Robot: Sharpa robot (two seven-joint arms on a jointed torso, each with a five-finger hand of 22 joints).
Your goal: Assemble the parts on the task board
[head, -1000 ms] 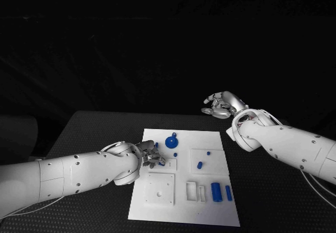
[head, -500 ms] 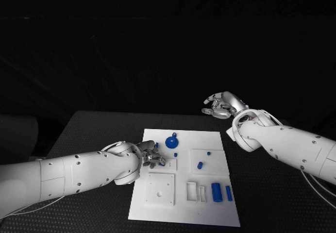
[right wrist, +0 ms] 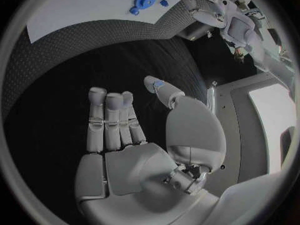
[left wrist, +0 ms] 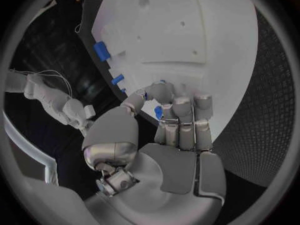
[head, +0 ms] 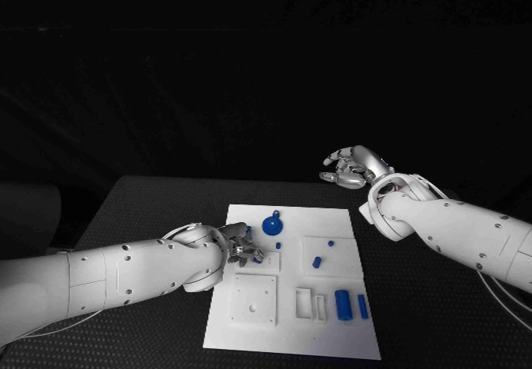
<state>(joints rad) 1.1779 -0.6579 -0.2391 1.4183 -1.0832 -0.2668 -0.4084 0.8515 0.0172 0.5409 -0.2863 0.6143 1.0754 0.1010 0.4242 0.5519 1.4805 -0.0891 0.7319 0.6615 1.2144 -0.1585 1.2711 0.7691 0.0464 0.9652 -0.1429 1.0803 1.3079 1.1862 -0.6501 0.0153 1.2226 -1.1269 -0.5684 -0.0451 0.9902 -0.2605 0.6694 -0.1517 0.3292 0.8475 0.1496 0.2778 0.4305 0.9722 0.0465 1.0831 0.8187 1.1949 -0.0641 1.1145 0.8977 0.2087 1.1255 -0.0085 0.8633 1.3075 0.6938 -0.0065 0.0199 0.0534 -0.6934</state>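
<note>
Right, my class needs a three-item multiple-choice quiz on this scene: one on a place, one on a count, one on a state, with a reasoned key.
1. Where is the round blue part?
A: on the bare table. B: on the task board, near its far edge. C: in a hand.
2. How many long blue parts lie side by side near the board's near right corner?
A: two. B: four. C: none.
3. The right hand is:
A: pressing the board. B: gripping the round part. C: raised off the board, holding nothing.
Key: 1 B, it lies on the white plate's far end; 2 A, the head view shows a pair; 3 C, its fingers are apart and empty, clear of the board.
</note>
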